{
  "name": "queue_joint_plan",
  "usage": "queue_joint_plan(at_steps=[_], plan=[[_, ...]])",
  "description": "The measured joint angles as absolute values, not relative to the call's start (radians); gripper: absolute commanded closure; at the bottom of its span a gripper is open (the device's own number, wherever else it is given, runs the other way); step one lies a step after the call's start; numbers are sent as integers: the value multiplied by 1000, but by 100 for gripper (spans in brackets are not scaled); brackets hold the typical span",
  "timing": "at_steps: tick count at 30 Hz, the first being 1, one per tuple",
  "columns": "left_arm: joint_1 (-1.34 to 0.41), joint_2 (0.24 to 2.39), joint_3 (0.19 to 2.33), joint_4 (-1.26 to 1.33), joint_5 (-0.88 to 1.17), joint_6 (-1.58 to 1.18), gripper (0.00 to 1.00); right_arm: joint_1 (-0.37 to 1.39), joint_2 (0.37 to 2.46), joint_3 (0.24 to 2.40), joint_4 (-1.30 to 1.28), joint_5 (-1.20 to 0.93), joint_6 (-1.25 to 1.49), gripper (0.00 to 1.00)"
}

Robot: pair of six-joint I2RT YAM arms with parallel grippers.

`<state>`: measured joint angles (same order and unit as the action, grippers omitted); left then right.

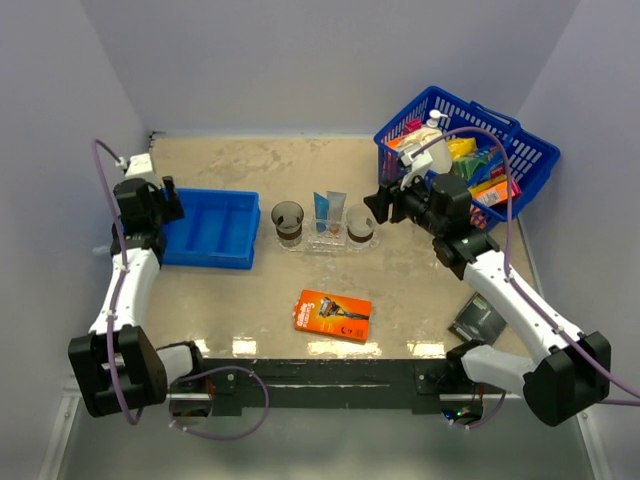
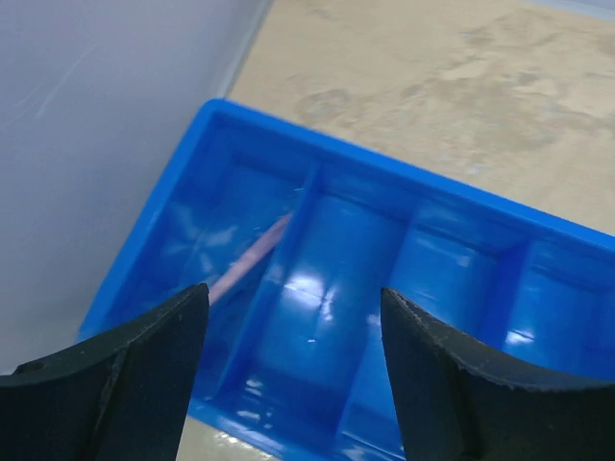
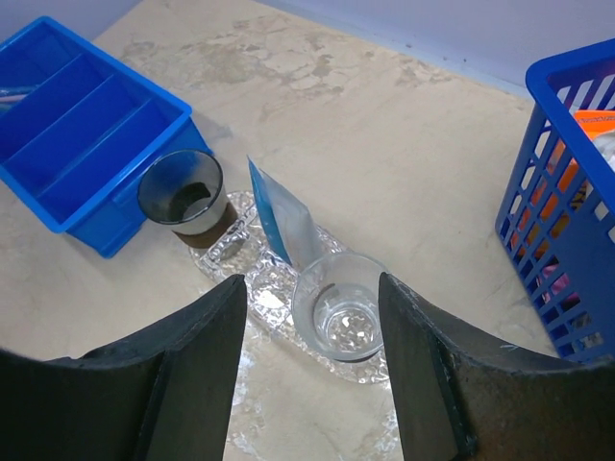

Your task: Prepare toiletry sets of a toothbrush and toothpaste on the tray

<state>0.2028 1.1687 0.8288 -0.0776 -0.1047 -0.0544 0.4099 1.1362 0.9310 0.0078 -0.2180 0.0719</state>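
Left gripper [image 2: 293,303] hangs over the blue bin [image 2: 384,168] at the table's left side. Its jaws are well apart with nothing between them. One thin pinkish handle, taken to be a toothbrush [image 2: 252,257], lies slantwise in the bin's leftmost compartment, its upper end near the divider. The head is not visible.

Right gripper [image 3: 312,288] is likewise apart and empty, poised above the clear cup [image 3: 341,312] at the right end of the tray [image 3: 269,288]. The tray sits mid-table. Two toothpaste tubes [image 1: 321,213] stand upright on it, between the clear cup and a brown cup [image 3: 187,192] at its left end. No brush shows in either cup. Razor pack [image 1: 333,314] lies toward the front edge and the basket [image 1: 470,150] is at far right; neither is wanted.

Step in hand, as judged: the left arm fetches the brush. The sets are barely begun, with paste placed and brushes missing.

Notes for a clean pick:
- The gripper centre sits over the divider, right of the handle. Shift left until the handle lies between the pads.
- Turn the wrist so the jaws close across the handle, not along it.
- The compartment is narrow, so one finger must go down beside the outer wall without catching the rim.
- Grip near mid-handle to limit swing, and lift straight up before travelling.
- Risk: the thin handle rolls against the divider and slips out.
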Motion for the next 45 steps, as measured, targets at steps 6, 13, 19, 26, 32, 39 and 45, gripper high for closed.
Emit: queue_joint_plan(at_steps=[6, 13, 19, 26, 32, 39, 45], plan=[[346, 1199, 829, -82, -184, -123, 30, 400, 1146, 930, 1, -228, 79, 40], [421, 1270, 829, -69, -222, -153, 36, 399, 1146, 926, 1, -223, 79, 39], [438, 1341, 829, -83, -241, -155, 35, 401, 1146, 924, 1, -200, 79, 39], [438, 1377, 830, -95, -252, -153, 34, 425, 1155, 924, 1, -172, 77, 39], [438, 1438, 849, -99, -249, -146, 41, 434, 1158, 923, 1, -155, 75, 39], [438, 1442, 856, -104, -245, -139, 66, 438, 1158, 916, 1, -147, 74, 39], [438, 1442, 862, -106, -238, -139, 75, 439, 1159, 912, 1, -144, 72, 39]])
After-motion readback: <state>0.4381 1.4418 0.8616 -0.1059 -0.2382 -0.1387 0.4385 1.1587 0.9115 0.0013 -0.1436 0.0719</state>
